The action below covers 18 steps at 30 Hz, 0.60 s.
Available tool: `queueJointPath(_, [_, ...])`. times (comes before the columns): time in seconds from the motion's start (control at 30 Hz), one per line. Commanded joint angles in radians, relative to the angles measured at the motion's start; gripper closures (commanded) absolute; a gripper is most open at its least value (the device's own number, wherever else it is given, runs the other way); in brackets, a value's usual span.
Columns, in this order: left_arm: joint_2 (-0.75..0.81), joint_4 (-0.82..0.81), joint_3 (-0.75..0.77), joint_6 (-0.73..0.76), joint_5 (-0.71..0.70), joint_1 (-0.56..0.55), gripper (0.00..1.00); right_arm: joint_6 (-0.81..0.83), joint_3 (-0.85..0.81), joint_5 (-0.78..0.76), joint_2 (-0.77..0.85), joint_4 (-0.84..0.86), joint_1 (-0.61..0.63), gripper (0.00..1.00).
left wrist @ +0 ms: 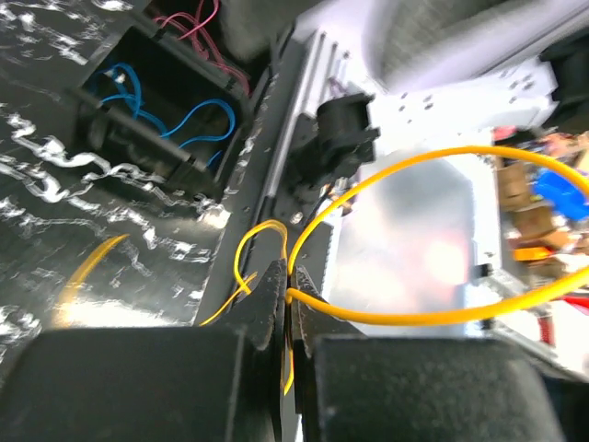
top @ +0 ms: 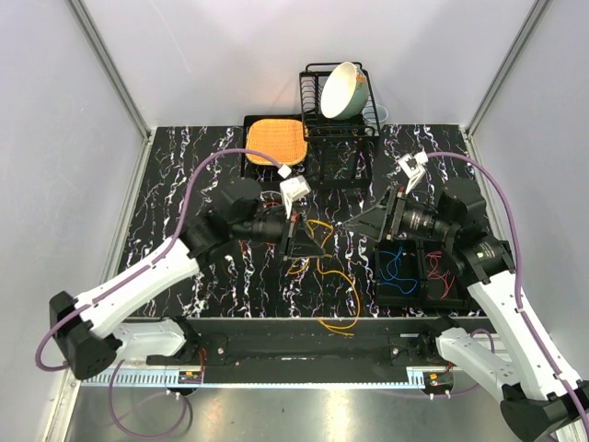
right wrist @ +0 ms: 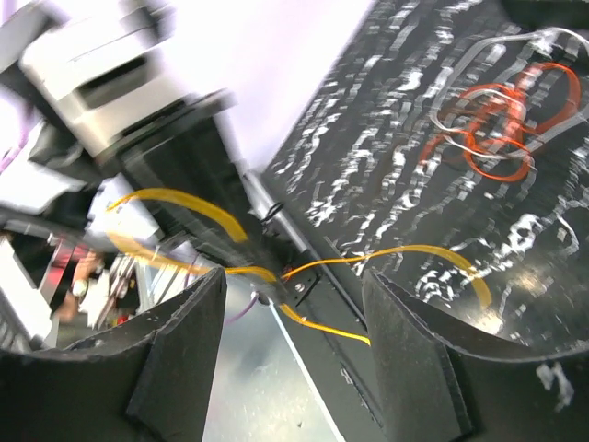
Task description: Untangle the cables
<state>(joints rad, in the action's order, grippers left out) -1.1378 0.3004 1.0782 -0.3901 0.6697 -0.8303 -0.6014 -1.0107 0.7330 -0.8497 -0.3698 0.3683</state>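
Note:
The cables lie mid-table. A yellow cable (top: 339, 276) runs from my left gripper (top: 308, 241) down to a loop at the front edge, with an orange cable (top: 298, 267) beside it. The left gripper (left wrist: 290, 293) is shut on the yellow cable (left wrist: 414, 318), which bows out to the right of the jaws. My right gripper (top: 361, 226) is open a short way to the right, facing the left one. In the right wrist view the right gripper (right wrist: 294, 281) has the yellow cable (right wrist: 409, 251) crossing beyond its fingertips, untouched. A red-orange cable (right wrist: 497, 129) lies coiled further off.
Two black bins sit by the right arm, one (top: 383, 276) holding a blue cable (top: 398, 269), the other a red cable (top: 442, 281). At the back stand a dish rack (top: 313, 147) with a bowl (top: 339, 90) and an orange mat (top: 274, 140).

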Motion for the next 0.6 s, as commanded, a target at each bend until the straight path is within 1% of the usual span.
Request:
queueJointPath(0.0, [-0.075,-0.153,0.057,-0.148,0.139,0.03,1.0,0.038,-0.032,0.132,0.02,0.117,0.003,0.34])
queueJointPath(0.17, [-0.155,-0.257,0.063,-0.283,0.208,0.046,1.0,0.068,-0.068,0.167,0.0,0.123,0.001,0.35])
queueJointPath(0.37, [-0.201,-0.268,0.097,-0.316,0.206,0.048,1.0,0.094,-0.077,0.164,-0.017,0.126,0.003,0.36])
queueJointPath(0.57, [-0.206,-0.279,0.098,-0.329,0.217,0.049,1.0,0.129,-0.078,0.111,-0.014,0.101,0.003,0.36])
